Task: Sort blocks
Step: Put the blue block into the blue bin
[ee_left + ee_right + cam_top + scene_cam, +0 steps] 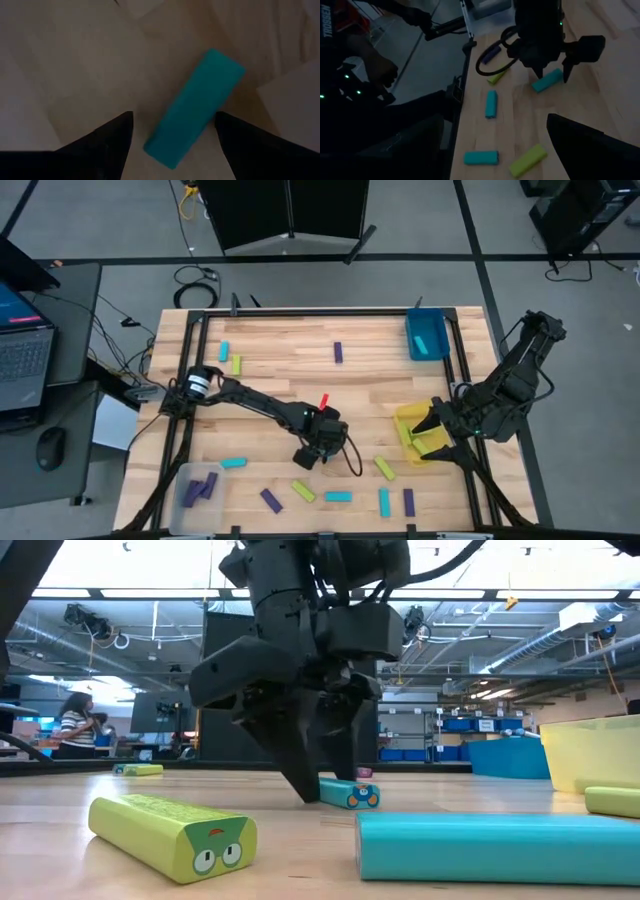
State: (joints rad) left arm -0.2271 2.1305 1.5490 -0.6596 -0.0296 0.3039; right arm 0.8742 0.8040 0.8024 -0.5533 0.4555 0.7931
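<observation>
Both grippers spread wide: left gripper (172, 131) straddles a cyan block (195, 114) flat on mid-table wood, not clamped; right gripper (432, 432) hovers over the yellow tray (403, 420).

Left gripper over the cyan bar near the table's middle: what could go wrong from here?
1. The left gripper stands open astride the small cyan rectangular block, which lies slanted between the fingers; closing may twist it or pinch only a corner.
2. In the low view one finger looks nearly touching the wooden table; going lower could scrape it.
3. The black cable loops beside the gripper and might snag. The right gripper waits open at the yellow tray.
</observation>
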